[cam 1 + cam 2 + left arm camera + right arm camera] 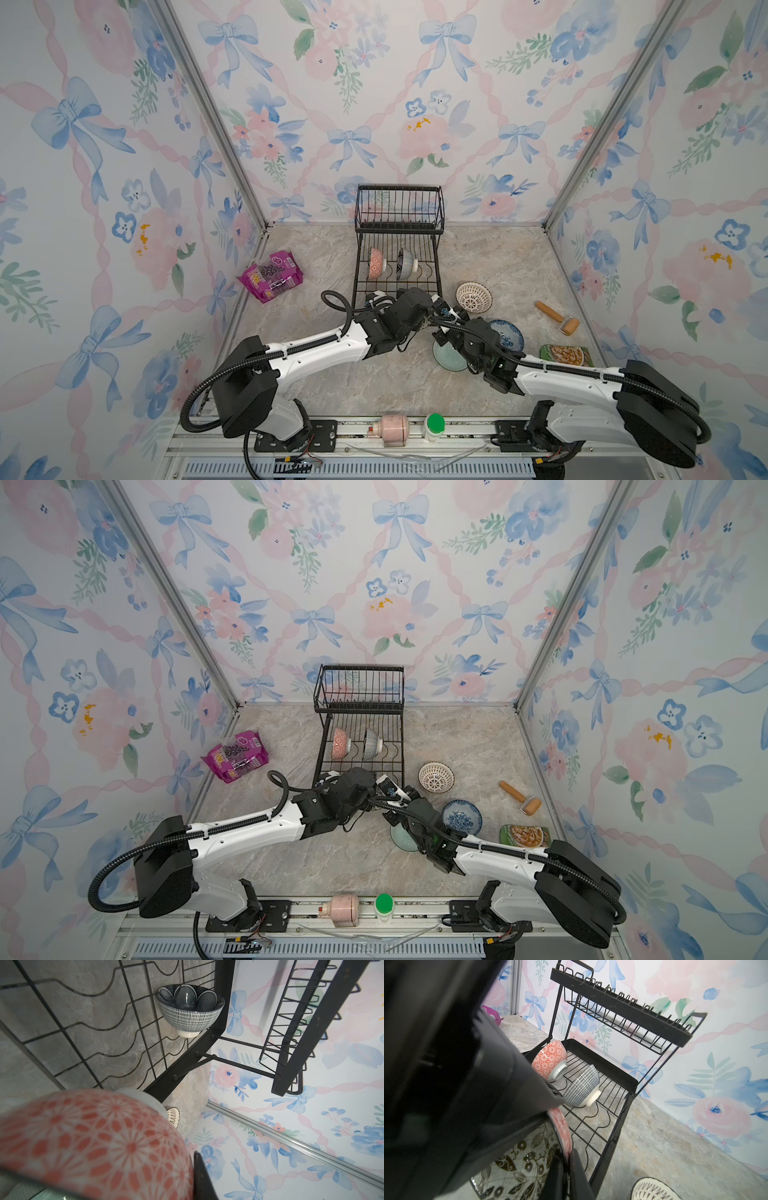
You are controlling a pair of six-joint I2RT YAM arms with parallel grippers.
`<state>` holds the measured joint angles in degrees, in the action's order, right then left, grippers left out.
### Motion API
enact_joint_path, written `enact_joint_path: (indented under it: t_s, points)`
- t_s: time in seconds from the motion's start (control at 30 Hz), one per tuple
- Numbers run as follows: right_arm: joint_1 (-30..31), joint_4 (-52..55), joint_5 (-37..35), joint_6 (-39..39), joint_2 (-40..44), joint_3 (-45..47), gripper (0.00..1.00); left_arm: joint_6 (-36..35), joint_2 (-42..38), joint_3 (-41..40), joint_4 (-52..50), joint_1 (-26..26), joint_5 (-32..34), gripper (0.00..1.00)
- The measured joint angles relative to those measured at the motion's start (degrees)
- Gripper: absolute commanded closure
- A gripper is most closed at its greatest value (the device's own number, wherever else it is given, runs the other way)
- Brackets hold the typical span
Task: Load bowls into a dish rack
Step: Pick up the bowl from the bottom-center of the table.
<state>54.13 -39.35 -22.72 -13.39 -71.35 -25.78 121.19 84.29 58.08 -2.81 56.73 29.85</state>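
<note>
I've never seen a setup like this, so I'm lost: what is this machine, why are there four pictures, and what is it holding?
These are two robot arms on a tabletop, each ending in a two-finger gripper. The two wide pictures come from a camera pair up high; the two close ones from cameras on the wrists. The dish rack stands at the back, with a red-patterned bowl and a dark blue bowl leaning in its lower tier. Loose on the table lie a lattice bowl, a blue floral bowl and a mint bowl, plus a purple snack bag, a wooden roller and a green packet. The left gripper and the right gripper are both shut on one black-and-cream bowl, red outside, by the rack's front.
</note>
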Motion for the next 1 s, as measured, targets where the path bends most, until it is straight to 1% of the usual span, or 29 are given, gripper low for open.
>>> enact_joint_path:
  t_s: [0.07,0.3,0.33,0.37,0.4,0.47,0.57,0.63,0.77,0.83,0.93,1.0]
  points:
    - [0.0,-0.09,-0.15,-0.02,-0.02,0.02,1.0,0.17,0.17,0.0,0.15,-0.15,-0.35,1.0]
    - [-0.02,-0.22,-1.16,-0.52,-0.02,0.07,1.0,0.04,0.31,-0.96,3.13,-0.63,-1.31,1.0]
    - [-0.02,-0.22,-1.27,-0.63,-0.02,0.11,0.93,-0.04,0.33,-1.25,3.72,-0.72,-1.51,1.0]
    - [-0.02,-0.15,-1.4,-0.68,0.0,0.11,0.79,-0.09,0.44,-1.55,4.5,-0.83,-1.73,1.0]
    - [-0.09,-0.11,-1.42,-0.37,0.04,0.11,0.69,-0.15,0.55,-1.75,5.14,-0.87,-1.86,1.0]
    - [0.04,-0.39,-0.33,0.52,1.01,0.11,0.51,-0.28,1.16,-2.58,7.5,-1.49,-1.79,1.0]
    - [-0.07,-0.5,1.53,1.68,3.43,0.11,0.27,-0.33,1.64,-4.17,10.05,-3.26,-1.7,1.0]
    - [-0.22,-0.28,3.34,2.43,5.14,0.11,0.15,-0.96,1.57,-5.14,11.65,-4.46,-1.42,1.0]
    - [-1.55,0.26,8.63,3.65,7.63,0.11,0.05,-5.01,0.24,-7.74,15.58,-7.69,-1.33,1.0]
    - [-3.23,0.57,11.93,4.9,8.2,0.11,0.03,-8.04,-1.09,-9.07,17.22,-9.86,-2.03,1.0]
    - [-7.63,1.77,18.12,7.98,8.41,0.09,0.0,-13.38,-4.0,-10.49,19.17,-13.55,-4.28,1.0]
    - [-10.6,2.67,22.05,10.25,8.37,0.0,0.01,-16.63,-6.51,-11.69,20.72,-16.0,-6.45,1.0]
